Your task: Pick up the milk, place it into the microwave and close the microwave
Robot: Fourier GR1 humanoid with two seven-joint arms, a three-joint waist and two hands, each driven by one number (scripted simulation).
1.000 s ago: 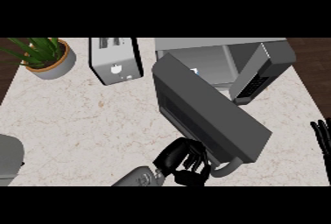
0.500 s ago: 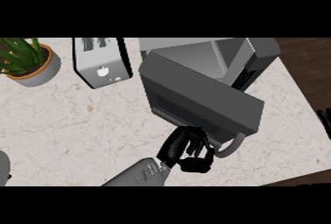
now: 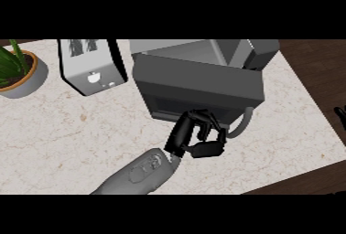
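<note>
a: milk first. where is it?

b: i cannot see it anywhere. the microwave (image 3: 202, 77) stands at the back of the worktop (image 3: 67, 132), and its door (image 3: 197, 87) covers most of the front, so whatever is in the cavity is hidden. only a strip of the grey inside shows above the door's upper edge.

a: so where the milk lies relative to the hand cannot be told?

b: no, not from this view. the left hand (image 3: 197, 139) is right at the door's lower edge, with its fingertips up against the dark window (image 3: 177, 106). the curved grey handle (image 3: 242, 125) sits just beside it, on its right.

a: is the hand grasping anything?

b: nothing i can see. the fingers are bent and bunched together, clenched rather than spread, with no object between them. its grey forearm (image 3: 138, 176) comes up from the lower edge.

a: and the right hand?

b: only a few dark fingertips (image 3: 340, 113) at the far right edge, off the worktop, over the dark wood floor (image 3: 314, 59). too little shows to tell how the fingers are set.

a: what else is on the worktop?

b: a silver toaster (image 3: 91, 64) left of the microwave, and a potted plant (image 3: 17, 71) in the far left corner, well apart from the hand.
</note>
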